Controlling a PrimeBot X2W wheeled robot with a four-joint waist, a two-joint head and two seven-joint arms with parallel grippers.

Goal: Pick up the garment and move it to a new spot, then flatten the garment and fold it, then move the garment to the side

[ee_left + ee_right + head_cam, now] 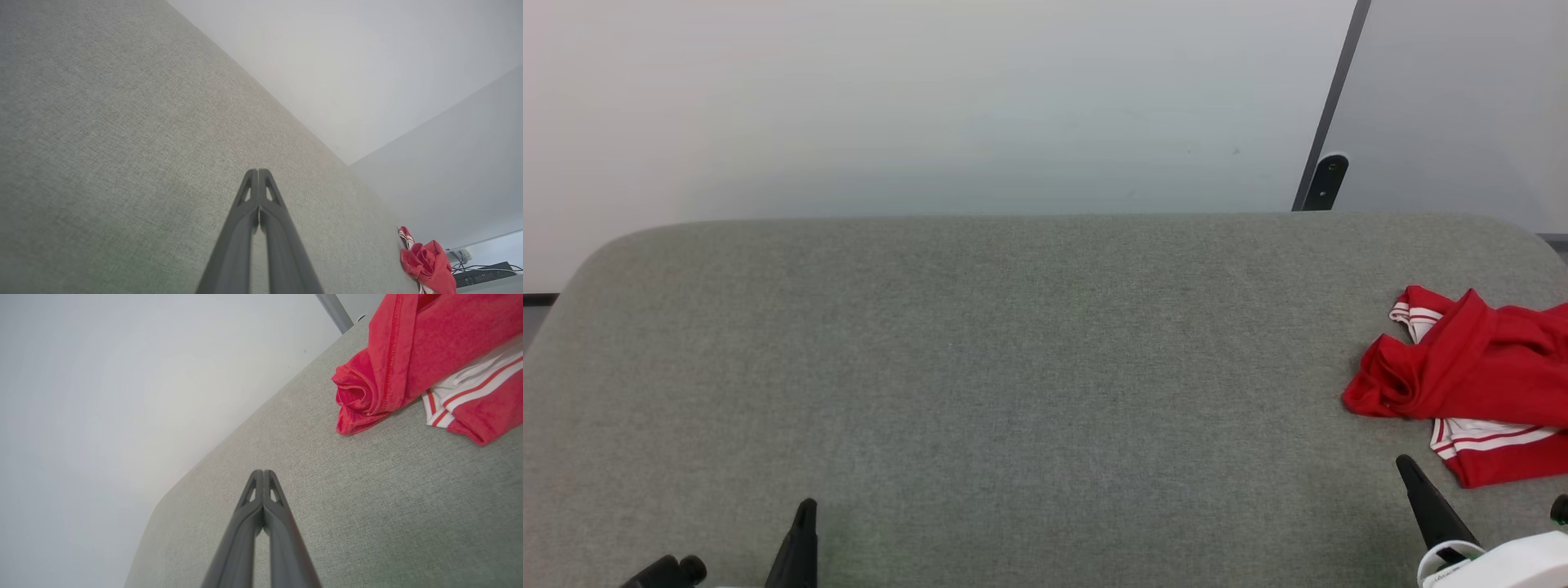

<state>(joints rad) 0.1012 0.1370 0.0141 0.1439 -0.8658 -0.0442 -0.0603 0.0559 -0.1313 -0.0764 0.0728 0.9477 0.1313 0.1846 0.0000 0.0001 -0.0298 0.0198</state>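
The garment [1478, 380] lies crumpled at the right edge of the grey felt table [1013, 367], red with white striped bands showing; part of it runs out of the head view. It fills the upper right of the right wrist view as the garment [412, 355], and is small at the lower right of the left wrist view as the garment [427, 263]. My right gripper [1409, 469] is shut and empty, just in front of the garment without touching it; its fingers meet at the tip [262, 473]. My left gripper [805, 510] is shut and empty at the lower left, tips together [258, 172].
A pale wall stands behind the table, with a dark post [1327, 163] at the far right corner. Cables and a dark box [482, 273] sit beyond the table's right end. The table's rounded far corners and edges bound the surface.
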